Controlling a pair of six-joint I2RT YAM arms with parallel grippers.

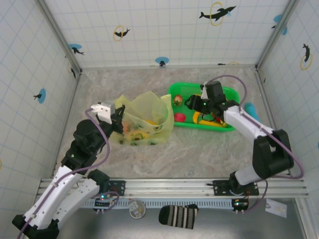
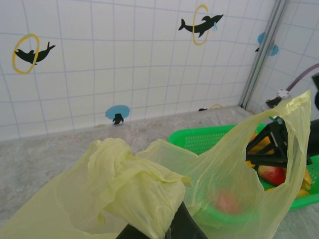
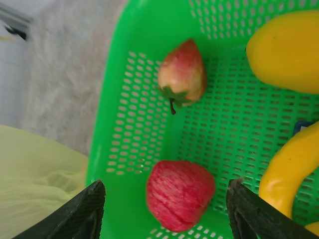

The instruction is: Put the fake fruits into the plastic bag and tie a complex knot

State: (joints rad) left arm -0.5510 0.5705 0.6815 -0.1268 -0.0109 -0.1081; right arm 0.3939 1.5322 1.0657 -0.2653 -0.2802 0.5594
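Red apple piece (image 3: 180, 194) sits squarely between the right claw's (image 3: 167, 211) wide-spread fingers, straight below it on the floor of the green basket (image 3: 124, 149), and neither finger touches it. It's nearly round, so I'd judge no wrist turn is needed, just a drop. Tight room, though: the basket's wall stands near one finger and a yellow banana (image 3: 286, 169) lies just beside the other. A reddish fruit (image 3: 183, 72) lies further up the basket. Over on the surface (image 1: 199, 154), the left claw (image 1: 113, 115) is pinched on a bunch of the plastic bag (image 1: 149, 117), holding its mouth up beside the basket, so it's a short carry across the rim.
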